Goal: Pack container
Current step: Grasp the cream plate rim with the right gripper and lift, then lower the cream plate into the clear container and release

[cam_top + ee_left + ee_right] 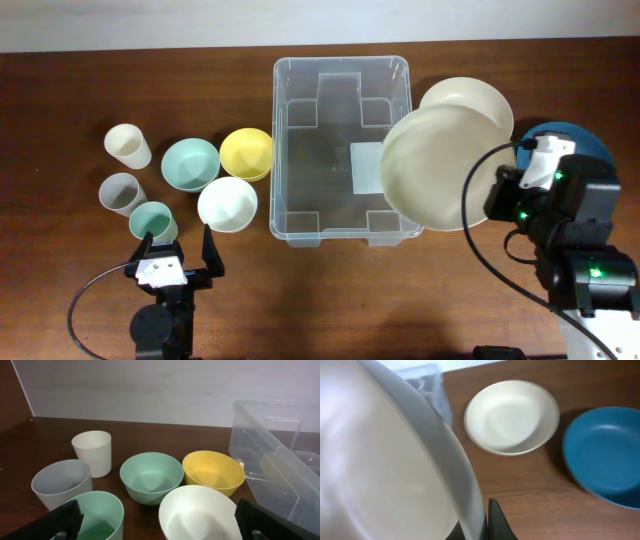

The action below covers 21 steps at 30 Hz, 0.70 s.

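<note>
The container (278,150) is seen in the middle of the desk (60,120), and nothing has been packed in it yet. A big cream plate (435,170) is gripped by the right hand (497,195) and tipped over the container's right edge. The left hand (179,240), at the lower left, is spread wide with nothing held. Three bowls (190,163), three cups (128,146) and two more plates (580,135) are left out to be packed.

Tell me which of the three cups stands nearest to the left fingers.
The green cup, directly before the left fingers; grey cup and cream cup stand farther back.
</note>
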Tool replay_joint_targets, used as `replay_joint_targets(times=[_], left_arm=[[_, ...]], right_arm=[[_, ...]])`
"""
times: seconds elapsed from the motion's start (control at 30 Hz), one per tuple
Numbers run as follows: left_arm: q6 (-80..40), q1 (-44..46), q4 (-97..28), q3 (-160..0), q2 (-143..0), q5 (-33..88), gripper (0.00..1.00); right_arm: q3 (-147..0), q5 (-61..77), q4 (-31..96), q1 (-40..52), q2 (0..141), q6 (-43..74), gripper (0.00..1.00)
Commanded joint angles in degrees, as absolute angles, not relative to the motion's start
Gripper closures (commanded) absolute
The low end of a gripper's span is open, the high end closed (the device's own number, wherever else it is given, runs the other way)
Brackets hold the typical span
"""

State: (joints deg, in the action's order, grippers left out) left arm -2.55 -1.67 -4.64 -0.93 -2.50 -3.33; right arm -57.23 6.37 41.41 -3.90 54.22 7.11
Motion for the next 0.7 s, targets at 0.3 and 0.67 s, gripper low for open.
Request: replay_joint_targets(times=[0.3, 0.67], left_arm=[[-1.63, -1.5, -4.54, -0.51, -2.17, -2.72, 0.0], [-1.63, -1.5, -4.54, -0.51, -2.17, -2.72, 0.0]], right_arm=[[-59.29, 5.1, 28.42, 12.12, 71.83, 8.54, 0.96], [-75.29, 4.19, 18.59, 16.88, 93.62, 7.73, 0.96]])
